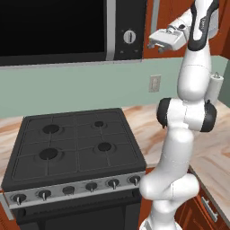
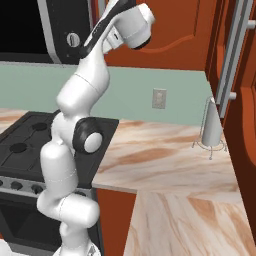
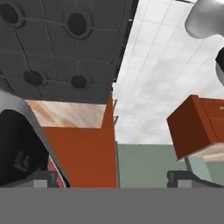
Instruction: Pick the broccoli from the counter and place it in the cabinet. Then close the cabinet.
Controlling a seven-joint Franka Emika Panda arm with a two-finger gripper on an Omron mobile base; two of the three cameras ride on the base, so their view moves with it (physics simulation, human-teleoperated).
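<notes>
Left base view is showing the pincer point(image 1: 155, 45) hanging high beside the microwave point(image 1: 67, 29), above the black stove point(image 1: 74, 143), its fingers standing wide apart and gripping nothing. The broccoli's place cannot be told. Right of the stove, the marbled worktop point(image 2: 165, 155) is carrying a paper-towel roll point(image 2: 212, 125), with a wall outlet point(image 2: 159, 98) behind. Above the outlet, the cabinet point(image 2: 175, 35) door is facing forward.
</notes>
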